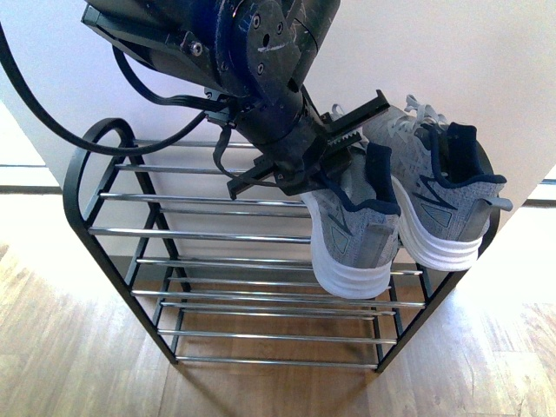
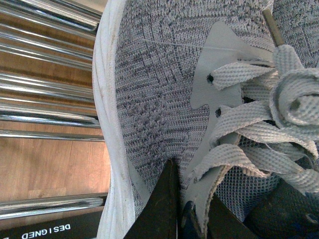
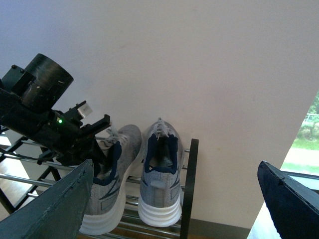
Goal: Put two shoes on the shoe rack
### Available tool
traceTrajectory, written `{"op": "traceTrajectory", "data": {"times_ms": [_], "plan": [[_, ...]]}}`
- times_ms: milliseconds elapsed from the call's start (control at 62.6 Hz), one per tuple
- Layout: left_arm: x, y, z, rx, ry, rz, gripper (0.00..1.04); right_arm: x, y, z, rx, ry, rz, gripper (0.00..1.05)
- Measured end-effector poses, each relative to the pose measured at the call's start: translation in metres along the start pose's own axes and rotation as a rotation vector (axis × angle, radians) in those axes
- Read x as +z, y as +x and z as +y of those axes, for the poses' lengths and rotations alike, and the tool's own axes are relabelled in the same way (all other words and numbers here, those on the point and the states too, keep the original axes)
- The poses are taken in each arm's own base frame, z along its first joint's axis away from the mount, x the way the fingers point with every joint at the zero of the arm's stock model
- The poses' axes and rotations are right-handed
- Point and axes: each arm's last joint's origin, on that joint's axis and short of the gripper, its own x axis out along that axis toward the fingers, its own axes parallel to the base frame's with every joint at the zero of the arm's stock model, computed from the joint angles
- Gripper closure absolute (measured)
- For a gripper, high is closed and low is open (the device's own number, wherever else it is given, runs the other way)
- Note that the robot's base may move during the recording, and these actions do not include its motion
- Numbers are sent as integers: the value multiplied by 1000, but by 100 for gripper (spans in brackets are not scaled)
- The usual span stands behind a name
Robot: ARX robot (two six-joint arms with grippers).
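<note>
Two grey knit sneakers with white soles and navy lining stand side by side at the right end of the shoe rack's [image 1: 113, 198] top shelf, heels toward me. My left gripper [image 1: 323, 174] is shut on the left shoe [image 1: 360, 230], gripping its tongue and upper; in the left wrist view the black fingertips [image 2: 164, 204] pinch the knit beside the laces [image 2: 279, 104]. The right shoe [image 1: 443, 200] rests free on the shelf. My right gripper [image 3: 179, 199] is open and empty, away from the rack; both shoes [image 3: 159, 174] and the left arm [image 3: 45, 119] show in its view.
The rack stands against a white wall [image 1: 469, 52] on a wooden floor [image 1: 78, 365]. Its chrome rods [image 1: 217, 234] on the lower tiers and the left part of the top shelf carry nothing. The rack's black side frame [image 3: 188, 184] stands right of the shoes.
</note>
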Motion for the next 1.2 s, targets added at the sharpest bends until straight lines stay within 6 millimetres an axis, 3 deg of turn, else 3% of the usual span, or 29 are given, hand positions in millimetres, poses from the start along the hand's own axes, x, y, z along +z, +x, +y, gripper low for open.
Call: {"op": "traceTrajectory", "data": {"times_ms": [480, 607, 671, 767, 879, 1055, 1199], "plan": [[9, -3, 1, 15, 56, -28, 103, 0, 0, 0, 0, 0, 0, 9], [13, -4, -5, -45, 68, -72, 84, 0, 0, 0, 0, 0, 0, 9], [14, -7, -8, -72, 51, -68, 68, 0, 0, 0, 0, 0, 0, 9], [11, -16, -10, -84, 18, -57, 53, 0, 0, 0, 0, 0, 0, 9], [7, -38, -16, -119, -36, -23, 36, 0, 0, 0, 0, 0, 0, 9], [1, -109, -39, -188, -102, -40, 8, 0, 0, 0, 0, 0, 0, 9], [0, -162, -37, -147, -88, -128, 9, 0, 0, 0, 0, 0, 0, 9]]}}
